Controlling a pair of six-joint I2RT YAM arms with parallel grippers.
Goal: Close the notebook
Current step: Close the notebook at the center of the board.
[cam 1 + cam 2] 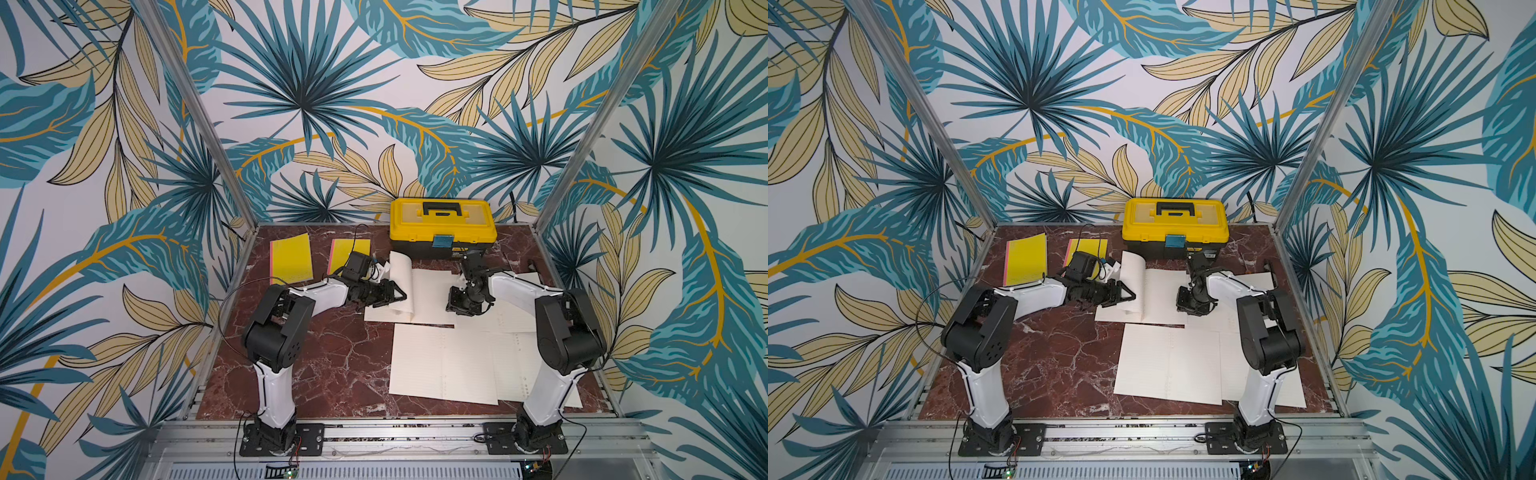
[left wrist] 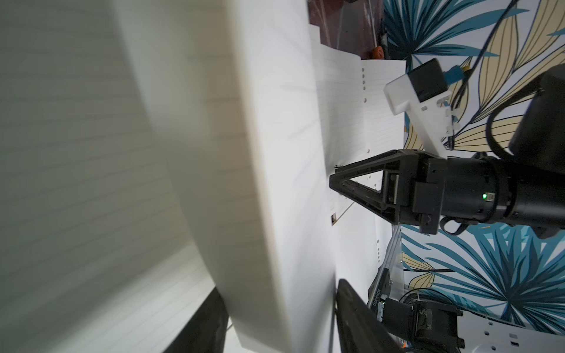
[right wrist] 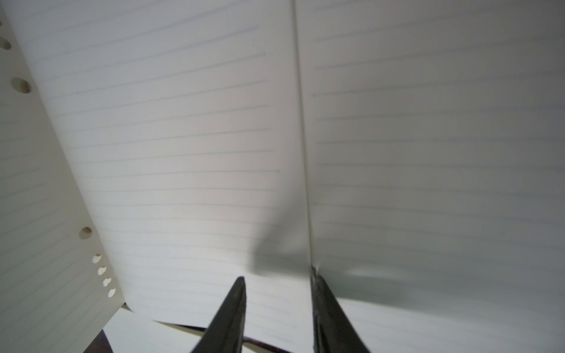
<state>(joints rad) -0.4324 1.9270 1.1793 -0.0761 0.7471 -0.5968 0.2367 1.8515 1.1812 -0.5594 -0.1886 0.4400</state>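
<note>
Closing step: left claw [image 2: 278, 285] is open at the raised pages [image 1: 402, 270]; right claw [image 3: 278, 275], spread and empty, presses the notebook [image 1: 432, 299] flat. Best: carry them over the spine slowly.

Surface: red-brown marble table [image 1: 332, 365] | rear ctr: yellow toolbox [image 1: 442, 222] | rear L: 2 yellow pads [image 1: 293, 257] — flat, apart | mid: open notebook [image 1: 432, 299], pages curled up | front R: loose lined sheets [image 1: 444, 365] — overlapping

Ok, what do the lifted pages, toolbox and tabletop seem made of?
Lifted pages: thin matte cream paper, faintly ruled, curling as they stand. Toolbox: moulded plastic, slightly glossy yellow lid, black base. Tabletop: red-brown marble look, white veins; possibly printed laminate.
</note>
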